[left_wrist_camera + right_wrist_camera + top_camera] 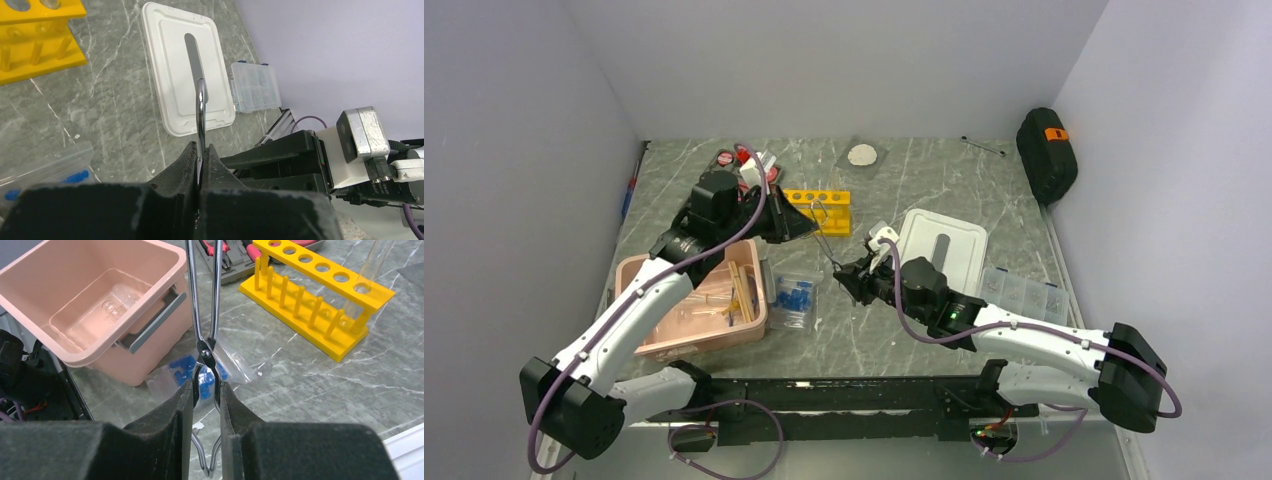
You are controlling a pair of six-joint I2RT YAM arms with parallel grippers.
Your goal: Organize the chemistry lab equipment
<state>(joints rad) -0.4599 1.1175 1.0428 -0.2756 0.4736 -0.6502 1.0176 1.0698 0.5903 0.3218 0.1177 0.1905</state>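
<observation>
Above the table (924,180), just in front of the yellow test-tube rack (834,205), the metal tongs (829,240) hang in the air, spanning the gap between the two arms. They are thin, stiff steel wire: light, not fragile, but smooth and likely to slip or swivel about the pivot if pinched loosely. The looped handles or the arms close to the pivot look like the surest places to hold.

The left gripper (201,160) is closed almost completely, its fingers (175,172) pinching the narrow rounded end of the tongs. The right gripper (206,390) is closed to a narrow gap, its fingers (165,425) pressing the two jaw arms just below the pivot. Beneath the tongs lies the bag of blue-capped tubes (796,300), beside the pink bin (639,275).
</observation>
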